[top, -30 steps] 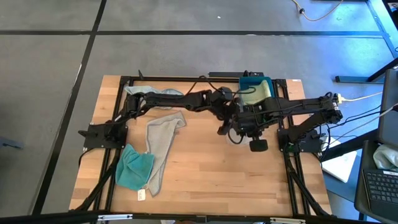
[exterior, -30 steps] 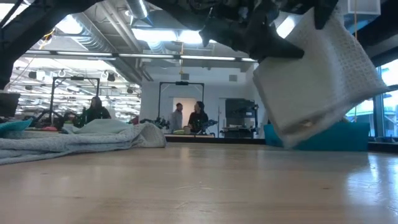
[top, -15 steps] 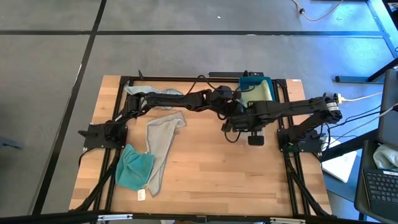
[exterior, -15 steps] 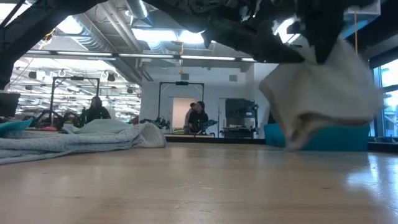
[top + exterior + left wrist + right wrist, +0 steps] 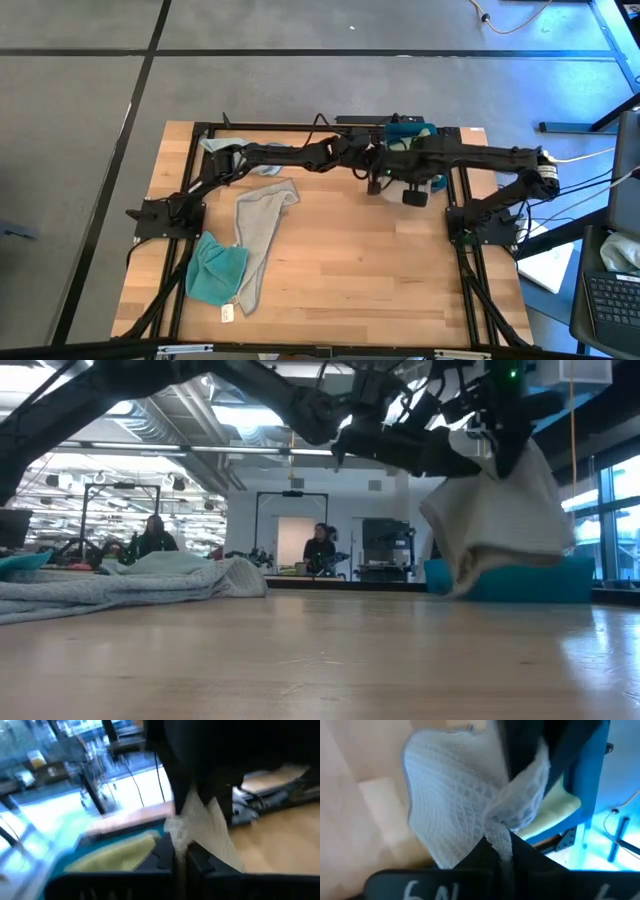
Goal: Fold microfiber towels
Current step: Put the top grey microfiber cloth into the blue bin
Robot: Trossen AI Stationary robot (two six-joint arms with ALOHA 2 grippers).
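Both arms are meeting at the far right of the wooden surface (image 5: 330,270), just in front of the blue tray (image 5: 405,127). The right end effector (image 5: 501,851) is pinching the top edge of a folded pale grey towel (image 5: 497,520), which is hanging clear of the surface beside the tray. The left end effector (image 5: 181,855) is closed with its fingertips against the same towel; whether it is truly gripping the cloth cannot be told. A pale green towel (image 5: 117,854) is already lying in the tray, so at least one piece appears finished, and the hanging one looks close to being put away.

Three pieces are still waiting unfolded: a grey towel (image 5: 260,235) sprawled left of centre, a teal towel (image 5: 215,270) bunched at its near left edge and touching it, and a pale blue towel (image 5: 245,152) at the far left under the left arm. The job is probably less than half done.

Beyond the surface, a workshop room with ceiling lights (image 5: 245,415) is showing, and a person (image 5: 320,550) is standing by a far doorway.
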